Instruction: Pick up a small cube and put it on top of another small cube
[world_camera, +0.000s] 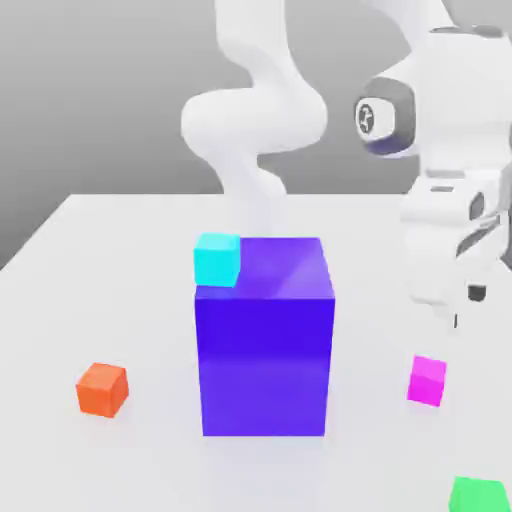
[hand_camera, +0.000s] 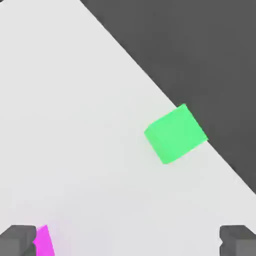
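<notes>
The wide-open two-finger gripper (hand_camera: 128, 241) hangs near the small magenta cube (world_camera: 427, 381); the small green cube (hand_camera: 176, 134) sits by the white table's edge (hand_camera: 142, 70).

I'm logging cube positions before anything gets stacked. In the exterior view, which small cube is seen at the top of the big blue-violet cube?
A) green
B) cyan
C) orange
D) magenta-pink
B: the cyan small cube appears at the big blue-violet cube's upper left corner.
</notes>
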